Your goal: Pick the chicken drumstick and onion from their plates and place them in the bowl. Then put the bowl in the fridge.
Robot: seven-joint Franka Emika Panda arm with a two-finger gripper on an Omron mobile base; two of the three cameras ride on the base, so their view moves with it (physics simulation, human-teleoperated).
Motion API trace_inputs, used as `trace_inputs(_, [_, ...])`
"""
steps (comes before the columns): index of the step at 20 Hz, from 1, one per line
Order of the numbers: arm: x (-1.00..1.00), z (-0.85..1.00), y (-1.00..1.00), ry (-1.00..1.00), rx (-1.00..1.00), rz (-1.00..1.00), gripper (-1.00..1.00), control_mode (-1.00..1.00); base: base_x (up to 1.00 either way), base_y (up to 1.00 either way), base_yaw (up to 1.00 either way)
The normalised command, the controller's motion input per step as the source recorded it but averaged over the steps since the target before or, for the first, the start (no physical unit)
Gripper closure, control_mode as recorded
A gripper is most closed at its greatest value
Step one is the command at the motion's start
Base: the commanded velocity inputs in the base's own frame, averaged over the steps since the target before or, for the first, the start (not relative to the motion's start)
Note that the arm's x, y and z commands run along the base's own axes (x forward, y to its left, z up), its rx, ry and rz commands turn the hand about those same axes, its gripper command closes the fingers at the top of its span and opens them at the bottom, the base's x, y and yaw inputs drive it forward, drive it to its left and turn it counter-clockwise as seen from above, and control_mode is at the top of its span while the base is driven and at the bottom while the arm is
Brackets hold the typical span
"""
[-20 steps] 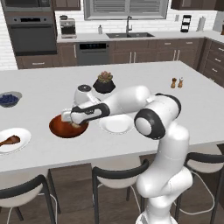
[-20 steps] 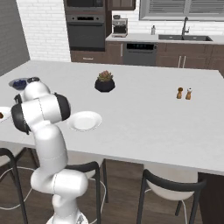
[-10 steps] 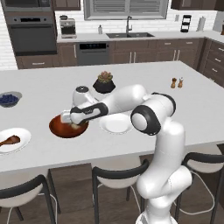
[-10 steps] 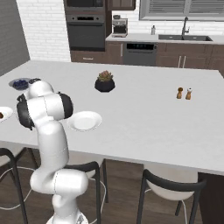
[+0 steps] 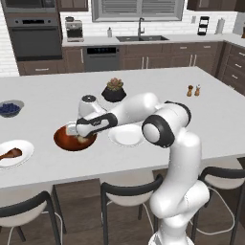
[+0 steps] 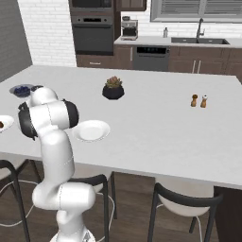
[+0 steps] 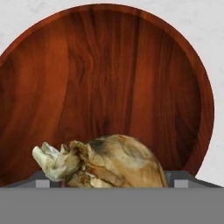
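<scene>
Reddish-brown glossy wooden bowl (image 7: 109, 87) is now receiving the papery yellowish-brown onion (image 7: 111, 162), as the white arm's gripper (image 5: 82, 139), low over it, is spreading its fingers wide, leaving the drumstick (image 5: 10, 154) still to fetch.

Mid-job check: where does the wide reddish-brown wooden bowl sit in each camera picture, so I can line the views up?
Left base view: the wide reddish-brown wooden bowl sits left of centre on the counter, partly under the gripper.
Right base view: I cannot make it out; the arm covers that stretch of counter.
Hand view: it spans most of the picture, with the yellowish-brown onion low in front.
Shared landmark: the empty round white plate beside the arm.
</scene>
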Motion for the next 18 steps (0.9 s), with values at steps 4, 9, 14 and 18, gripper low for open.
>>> trace_inputs(4, [-0.06, 0.03, 0.0, -0.01, 0.0, 0.0, -1.0, -1.0, 0.0, 0.0, 0.0])
trace_inputs(9, [-0.46, 0.42, -0.05, -0.07, 0.01, 0.0, -1.0, -1.0, 0.0, 0.0, 0.0])
trace_inputs(14, [-0.76, 0.32, -0.26, -0.01, 0.02, -0.04, -1.0, -1.0, 0.0, 0.0, 0.0])
trace_inputs(18, [-0.86, 0.41, -0.35, 0.0, 0.04, -0.01, -1.0, -1.0, 0.0, 0.0, 0.0])
